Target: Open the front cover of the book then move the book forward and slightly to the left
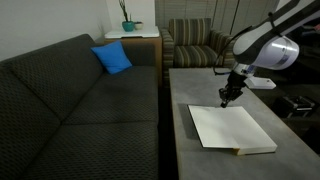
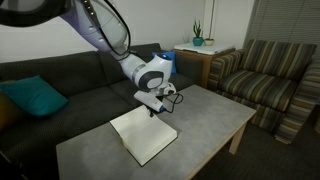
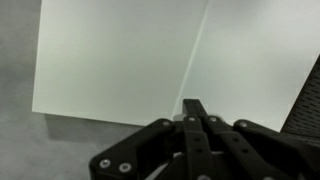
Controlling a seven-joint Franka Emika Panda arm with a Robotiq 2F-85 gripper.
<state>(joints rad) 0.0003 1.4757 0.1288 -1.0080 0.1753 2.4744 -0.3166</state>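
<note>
1. Now the gripper (image 1: pixel 227 99) has its jaws pressed together, holding nothing.
2. Just below its fingertips the book (image 1: pixel 232 128) lies open, white pages up, flat on the grey table (image 1: pixel 195 85).
3. The page crease (image 3: pixel 198 50) runs straight ahead of the tips.

- I counted one book (image 1: pixel 232 128) in both exterior views
- I saw two tables
- I found one sofa (image 1: pixel 70 110) and one striped armchair (image 2: pixel 265 75)
- I made out three cushions: one blue cushion (image 1: pixel 112 58), one teal cushion (image 2: pixel 33 98), one brownish cushion
- I noted two potted plants (image 2: pixel 198 38)
- I had one gripper (image 1: pixel 227 99) in view
</note>
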